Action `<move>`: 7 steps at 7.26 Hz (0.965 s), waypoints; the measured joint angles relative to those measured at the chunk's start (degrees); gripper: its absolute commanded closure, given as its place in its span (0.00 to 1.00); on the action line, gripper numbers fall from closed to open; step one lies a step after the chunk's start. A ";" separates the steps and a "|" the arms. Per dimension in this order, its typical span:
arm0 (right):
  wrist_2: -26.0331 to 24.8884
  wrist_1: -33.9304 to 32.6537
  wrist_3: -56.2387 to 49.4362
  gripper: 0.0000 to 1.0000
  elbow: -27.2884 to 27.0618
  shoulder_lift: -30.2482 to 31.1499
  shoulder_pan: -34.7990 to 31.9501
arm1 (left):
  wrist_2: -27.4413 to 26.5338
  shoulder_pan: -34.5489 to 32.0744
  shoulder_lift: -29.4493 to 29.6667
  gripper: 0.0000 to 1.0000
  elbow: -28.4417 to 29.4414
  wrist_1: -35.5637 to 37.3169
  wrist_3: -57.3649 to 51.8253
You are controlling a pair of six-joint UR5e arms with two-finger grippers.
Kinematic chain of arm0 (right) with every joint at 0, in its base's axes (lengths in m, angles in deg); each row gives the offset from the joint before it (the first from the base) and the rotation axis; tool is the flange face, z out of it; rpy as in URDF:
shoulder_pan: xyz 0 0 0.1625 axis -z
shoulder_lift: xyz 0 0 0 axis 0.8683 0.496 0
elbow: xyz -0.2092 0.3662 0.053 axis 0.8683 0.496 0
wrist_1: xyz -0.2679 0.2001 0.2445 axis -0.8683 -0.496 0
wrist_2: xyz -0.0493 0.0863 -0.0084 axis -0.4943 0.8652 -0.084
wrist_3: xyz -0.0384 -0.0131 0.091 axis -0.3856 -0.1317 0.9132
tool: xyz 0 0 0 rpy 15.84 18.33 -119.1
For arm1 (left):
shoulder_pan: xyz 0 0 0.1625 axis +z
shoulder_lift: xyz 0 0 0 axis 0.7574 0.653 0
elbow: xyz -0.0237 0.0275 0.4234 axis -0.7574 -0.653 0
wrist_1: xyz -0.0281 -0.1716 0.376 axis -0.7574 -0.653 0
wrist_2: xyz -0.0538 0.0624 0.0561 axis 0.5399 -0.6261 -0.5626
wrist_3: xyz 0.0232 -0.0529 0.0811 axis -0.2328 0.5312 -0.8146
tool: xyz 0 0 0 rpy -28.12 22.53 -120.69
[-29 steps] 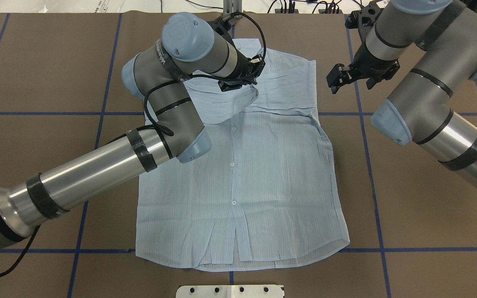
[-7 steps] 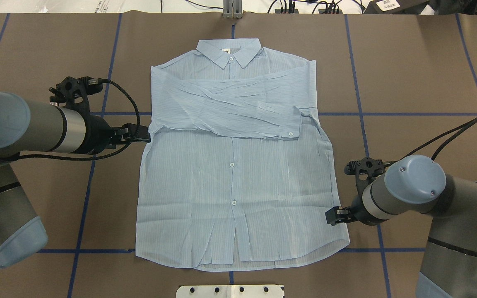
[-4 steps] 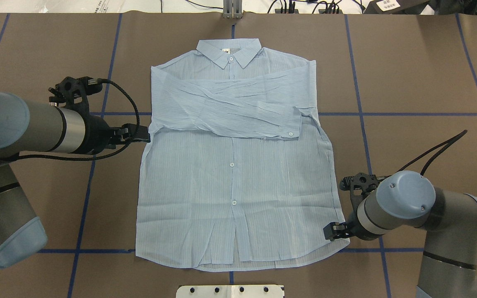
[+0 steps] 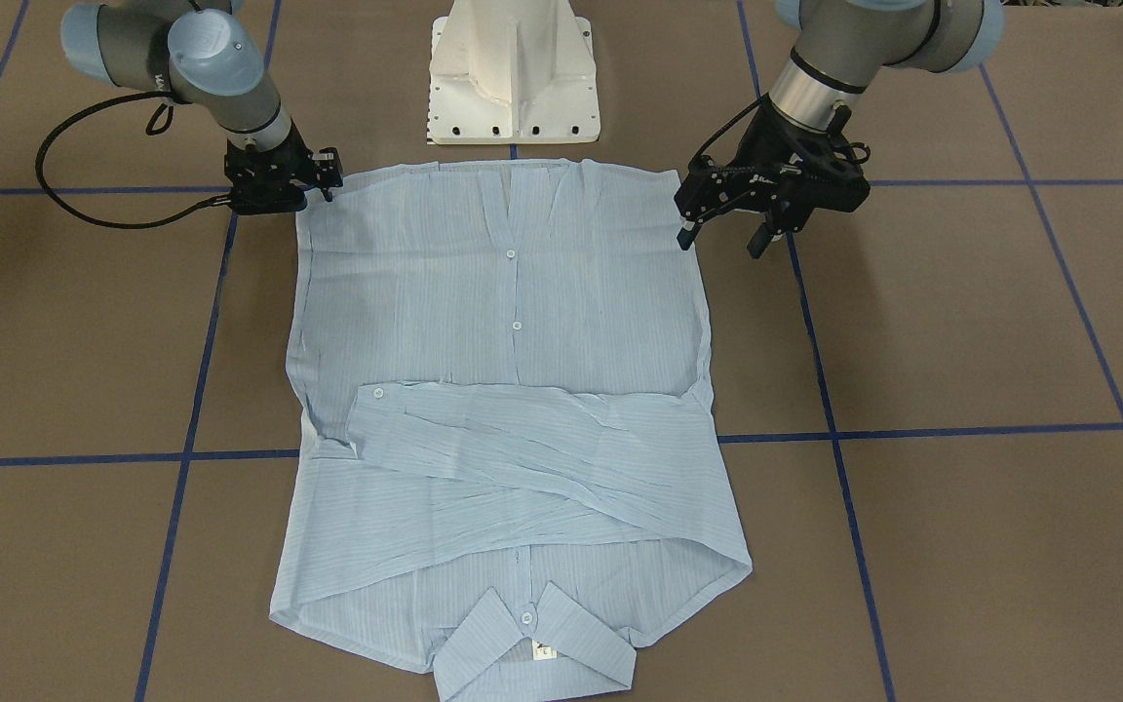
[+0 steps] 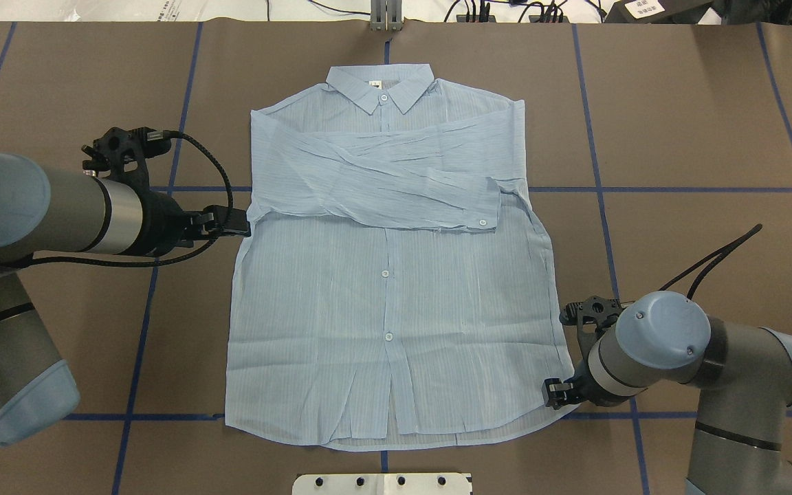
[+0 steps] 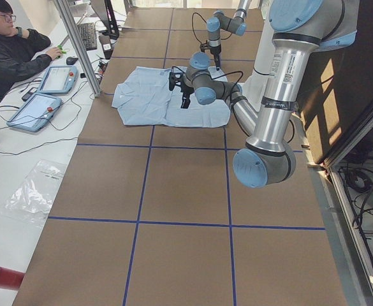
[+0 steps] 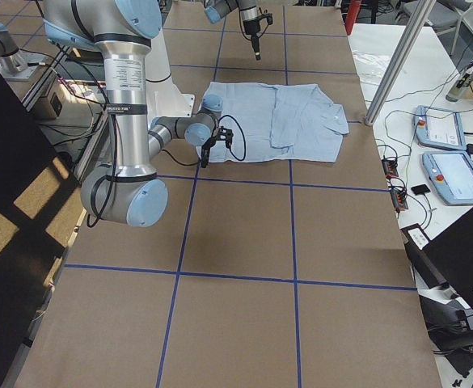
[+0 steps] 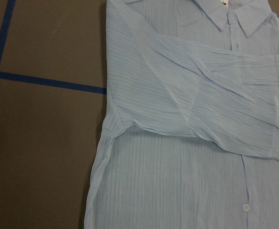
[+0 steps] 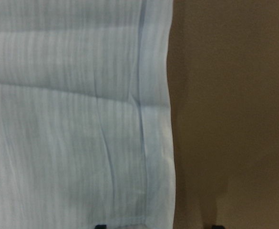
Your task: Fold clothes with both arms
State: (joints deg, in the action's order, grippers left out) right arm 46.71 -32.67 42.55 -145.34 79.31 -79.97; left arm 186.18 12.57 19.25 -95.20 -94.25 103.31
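Observation:
The clothes are one light blue striped shirt (image 5: 396, 295) lying flat on the brown table, buttons up, collar (image 5: 380, 86) at the far end. Both sleeves are folded across the chest. My left gripper (image 5: 234, 225) hangs open above the shirt's left edge; in the front-facing view its fingers (image 4: 720, 237) stand clearly apart. My right gripper (image 5: 553, 393) is low at the hem's right corner (image 4: 318, 180). In the right wrist view the shirt's side edge (image 9: 168, 119) runs between two dark fingertips (image 9: 99, 226), so it is open around the cloth edge.
The white pedestal base (image 4: 515, 73) stands just behind the hem. Blue tape lines (image 5: 643, 189) cross the brown table. In the exterior left view a seated person (image 6: 11, 51), tablets (image 6: 57, 78) and a metal pole (image 6: 78, 44) are beyond the table's far edge.
Four seconds ago my left gripper was laying a sleeve over the chest. Over the last second my right gripper moved toward the robot along the shirt's right edge to the hem corner; the left arm stayed still.

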 measured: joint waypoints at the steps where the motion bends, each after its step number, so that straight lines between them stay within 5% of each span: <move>1: 0.13 0.00 0.00 0.43 0.05 -0.04 -0.02 | -0.03 0.00 0.01 0.00 0.00 0.01 0.00; 7: 0.78 0.00 0.00 0.42 -0.41 -0.18 -0.33 | -0.01 0.01 -0.02 0.00 0.15 0.00 -0.06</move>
State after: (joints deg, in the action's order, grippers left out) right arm 47.49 -32.66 42.55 -145.75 79.13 -80.30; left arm 186.18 12.58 19.23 -95.05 -94.25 103.25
